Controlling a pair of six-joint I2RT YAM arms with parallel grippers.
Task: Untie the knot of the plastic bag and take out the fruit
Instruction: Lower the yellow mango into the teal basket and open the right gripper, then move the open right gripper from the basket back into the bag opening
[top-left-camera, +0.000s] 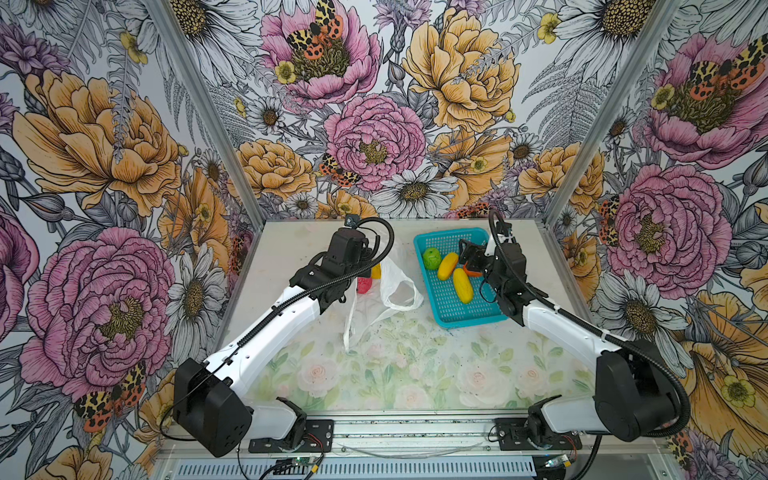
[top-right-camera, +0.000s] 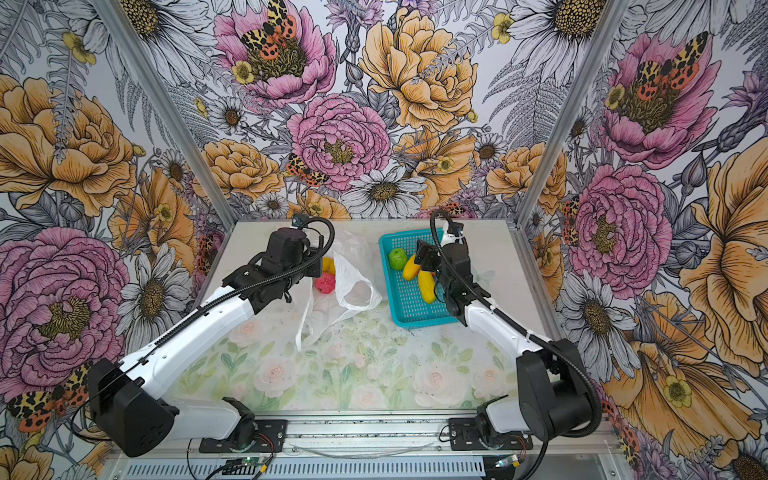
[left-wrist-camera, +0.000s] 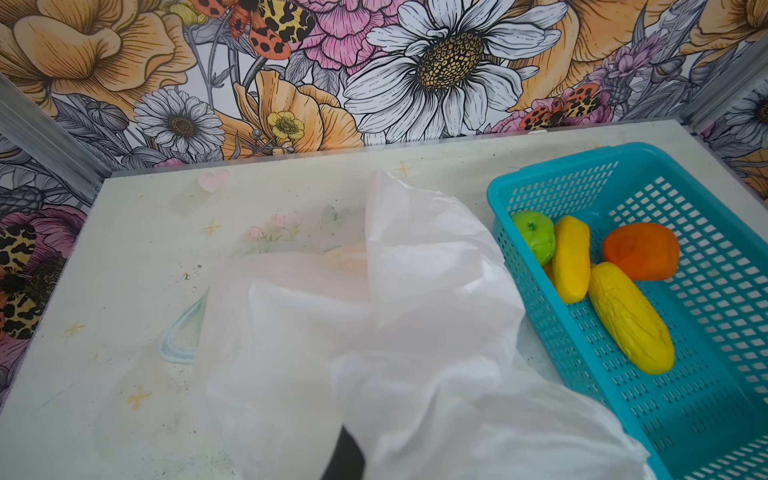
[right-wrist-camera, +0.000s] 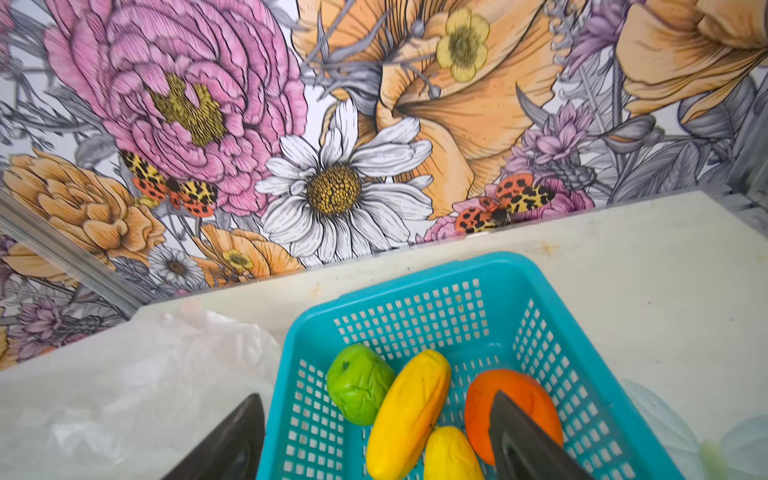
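The plastic bag (top-left-camera: 392, 272) lies open beside the basket (top-left-camera: 440, 240), knot undone; a pink-red ball (top-right-camera: 325, 283) and a yellow fruit (top-right-camera: 328, 264) remain inside. Step in hand: fruit transfer. The right gripper (right-wrist-camera: 376, 395), jaws spread wide, hovers empty over the orange (right-wrist-camera: 490, 395) in the basket; the next move requires reaching back into the bag. The left gripper (left-wrist-camera: 345, 453) is clenched on bag film.

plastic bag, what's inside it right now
In both top views a pink-red bumpy ball and a yellow fruit show at the open mouth of the plastic bag. Anything deeper is hidden by the left arm and crumpled plastic.
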